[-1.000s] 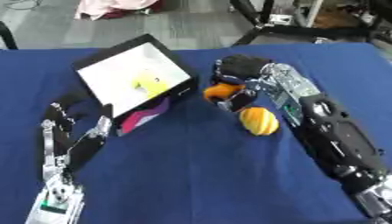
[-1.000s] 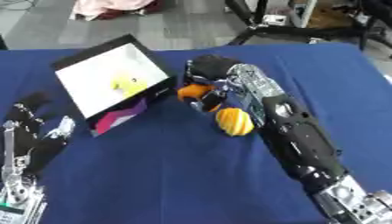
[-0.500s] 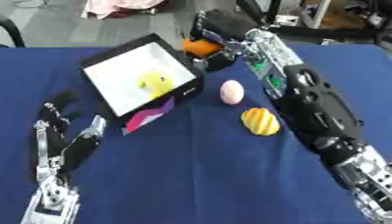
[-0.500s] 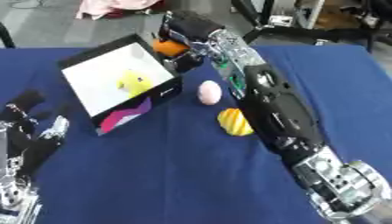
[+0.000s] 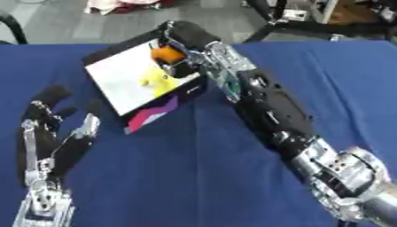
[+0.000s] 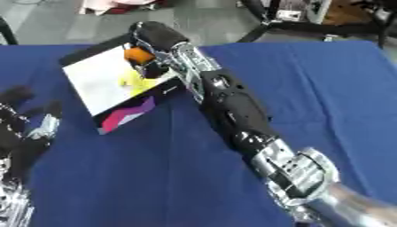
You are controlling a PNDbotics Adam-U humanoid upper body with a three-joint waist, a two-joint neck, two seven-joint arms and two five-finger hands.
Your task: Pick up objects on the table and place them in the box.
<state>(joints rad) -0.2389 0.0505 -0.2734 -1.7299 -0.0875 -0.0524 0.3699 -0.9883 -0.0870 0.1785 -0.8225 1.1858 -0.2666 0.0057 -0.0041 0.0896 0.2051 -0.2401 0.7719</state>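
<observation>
Orange ball [image 5: 166, 53], round and bright, at upper centre-left, over the far corner of the box [image 5: 132, 95]. Box: black-rimmed, white inside, pink and white pattern on the near side wall, set askew. Yellow object [image 5: 157, 80] inside, toward its right edge.

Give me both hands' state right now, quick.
Right hand: shut on the orange ball, held over the box.
Left hand: open, holding nothing, fingers up near the lower left corner.
</observation>
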